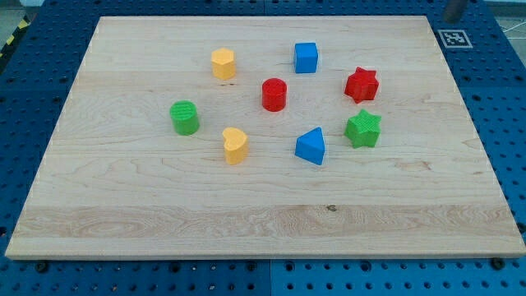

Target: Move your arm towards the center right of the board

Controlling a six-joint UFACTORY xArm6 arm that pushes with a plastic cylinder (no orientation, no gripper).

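No tip in view; only a blurred dark shape at the view's top right corner, possibly part of the arm, too unclear to say. No gripper on this rig, so nothing spread, pressed together or pinching; state of the rod's end impossible to tell from here.

Pale wooden table [246,222], seen from above and slightly tilted, on a blue perforated base. Eight small blocks in a loose ring around the middle. At the view's top: yellow block [223,63] and blue cube [306,57]. In the middle: red cylinder [274,94]. On the view's right: red star [361,85], and just below it green star [362,129]. Lower: blue triangular block [311,147] and yellow heart-like block [235,145]. On the view's left: green cylinder [185,117].

Target area, the centre right of the table, bare wood to the right of the two stars. Step in hand, judged: approach not yet visibly begun. Next move likely calling for entry from the top right edge and travel down the right side, keeping outside the red star and green star to avoid nudging them.
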